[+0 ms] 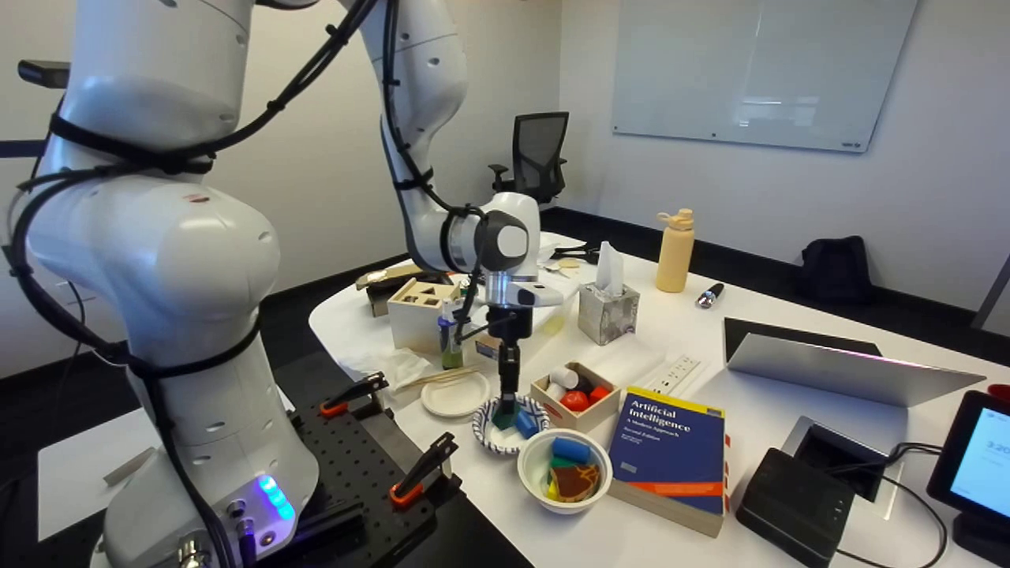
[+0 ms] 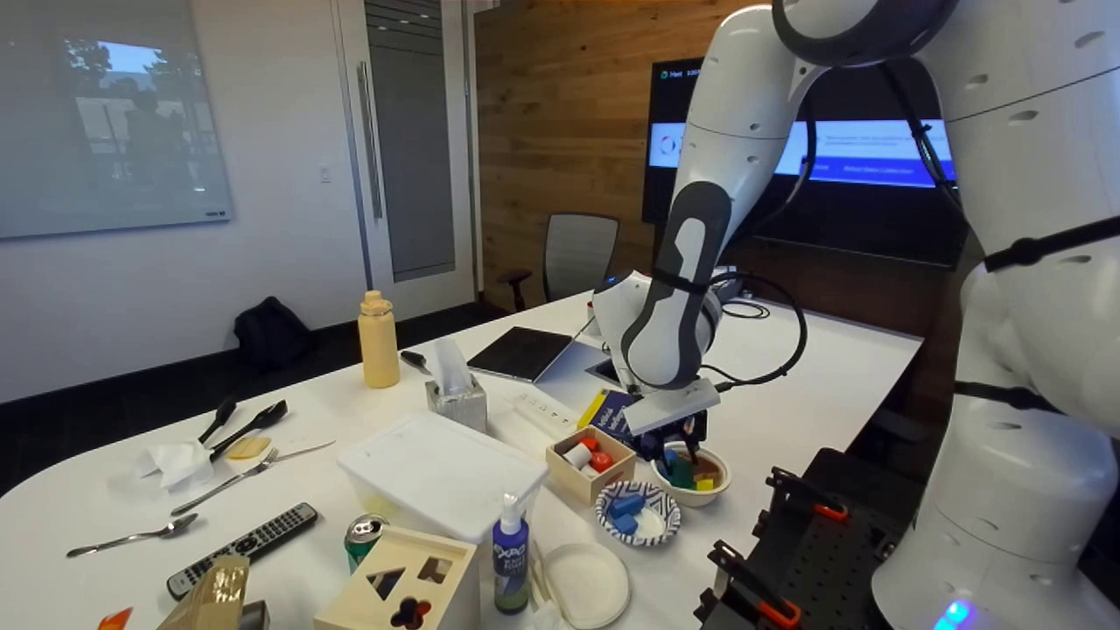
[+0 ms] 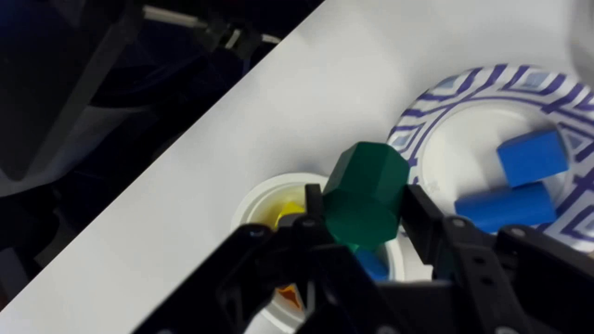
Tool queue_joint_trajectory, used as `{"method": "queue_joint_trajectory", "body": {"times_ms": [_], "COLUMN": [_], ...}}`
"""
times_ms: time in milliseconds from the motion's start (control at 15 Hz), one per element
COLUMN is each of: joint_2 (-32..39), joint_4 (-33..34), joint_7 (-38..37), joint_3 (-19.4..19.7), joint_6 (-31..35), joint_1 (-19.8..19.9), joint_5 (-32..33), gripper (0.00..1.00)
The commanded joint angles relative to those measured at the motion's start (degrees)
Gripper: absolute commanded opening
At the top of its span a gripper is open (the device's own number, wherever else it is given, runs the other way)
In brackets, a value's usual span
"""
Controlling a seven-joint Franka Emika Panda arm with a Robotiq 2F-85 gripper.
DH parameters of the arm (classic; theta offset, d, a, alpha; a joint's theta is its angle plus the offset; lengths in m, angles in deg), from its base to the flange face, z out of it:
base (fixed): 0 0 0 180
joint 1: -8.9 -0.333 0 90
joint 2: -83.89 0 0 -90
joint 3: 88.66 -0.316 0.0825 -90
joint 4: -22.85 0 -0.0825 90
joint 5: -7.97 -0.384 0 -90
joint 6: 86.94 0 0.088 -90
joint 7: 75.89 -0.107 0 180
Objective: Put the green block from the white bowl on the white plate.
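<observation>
My gripper (image 3: 364, 204) is shut on a dark green, many-sided green block (image 3: 371, 181), one finger on each side. In an exterior view the held green block (image 1: 505, 416) appears over the patterned bowl; in an exterior view it (image 2: 680, 473) appears in front of the white bowl (image 2: 696, 500). In the wrist view the block hangs above the edge of the white bowl (image 3: 248, 204), partly hidden by the fingers. The bowl (image 1: 565, 508) still holds blue, green, yellow and brown-orange pieces. The flat white plate (image 1: 454, 396) lies past the patterned bowl; it also shows in an exterior view (image 2: 604, 573).
A blue-patterned bowl (image 2: 652, 535) with blue blocks (image 3: 533, 157) stands between white bowl and plate. A wooden box (image 1: 580, 420) with red and white pieces, a thick book (image 1: 671, 442), a spray bottle (image 2: 510, 564), chopsticks (image 1: 442, 377) and black clamps (image 1: 426, 469) are close by.
</observation>
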Motion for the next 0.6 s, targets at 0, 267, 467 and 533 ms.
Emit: {"method": "queue_joint_trajectory", "body": {"times_ms": [0,267,467,533], "joint_2": [-6.4,-5.8,-2.6,-1.6], "joint_4": [-7.5,-7.6,-3.9,-2.6], "joint_7": [-15.0,-34.7,-49.5,-54.1], "joint_3": [-0.5,6.3,13.4,14.7], "joint_6": [6.0,11.4,13.0,12.3], "joint_1": [-7.3,-22.6,-34.6,-37.2], "joint_5": [7.9,18.5,27.0,29.7], "gripper": [0.22,0.22,0.22,0.22]}}
